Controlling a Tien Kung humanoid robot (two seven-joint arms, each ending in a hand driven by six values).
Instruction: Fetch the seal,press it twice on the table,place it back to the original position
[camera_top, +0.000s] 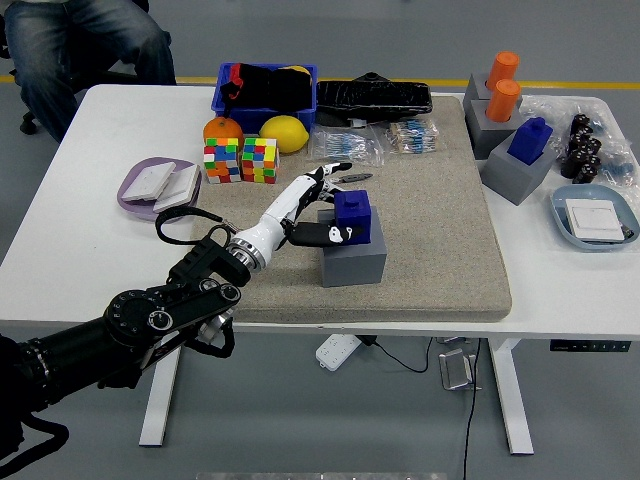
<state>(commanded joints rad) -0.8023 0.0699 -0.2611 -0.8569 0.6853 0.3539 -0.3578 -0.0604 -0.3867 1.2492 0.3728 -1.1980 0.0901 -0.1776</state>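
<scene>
At the centre of the frame, your left hand reaches the blue seal, which sits on its grey base on the tan mat covering the desk. Your fingers curl around the seal's left side, thumb in front, gripping it.

The blue seal looks like smooth plastic, its grey holder matt; the beige mat is rough (felt-like), the white table smooth.
</scene>
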